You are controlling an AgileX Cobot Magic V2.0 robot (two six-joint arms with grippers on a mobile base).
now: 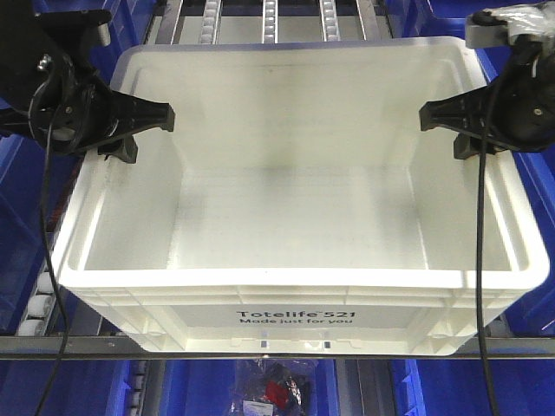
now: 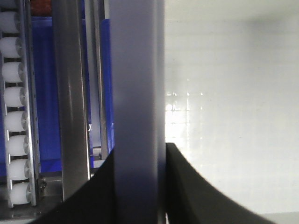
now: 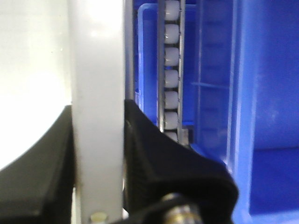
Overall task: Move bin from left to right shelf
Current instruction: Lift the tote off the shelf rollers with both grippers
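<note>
Totes [image 1: 16, 208] of dark blue plastic are filling the far left. Just inside them a rail of small white rollers [image 2: 16, 116] is running along the rack.

Next comes the left claw [image 1: 143, 134], which is clamping the left wall of the Totelife 521 bin [image 1: 286, 279] near its back corner. One black finger is reaching inside and the other is pressing on the outside. In the left wrist view the white wall is standing squeezed between them. A black cable [image 1: 50, 260] is hanging from that arm down past the bin's left side.

The bin is being held up in the middle, square above the roller shelf [image 1: 269, 22]. Its printed side is facing forward and its front bottom edge is hanging over the flat steel front bar [image 1: 87, 345]. Roller rails are showing beyond its back rim. Under the bar, a clear bag [image 1: 277, 390] holding red and black bits is lying on the level below.

Further over, the right claw [image 1: 447, 132] is gripping the bin's right wall the same way, one finger on each face and the wall pinched tight between. A second cable [image 1: 479, 260] is dropping across the right rim. Beyond it another roller rail [image 3: 170, 70] and a blue tote [image 3: 266, 116] are standing just beside the bin.
</note>
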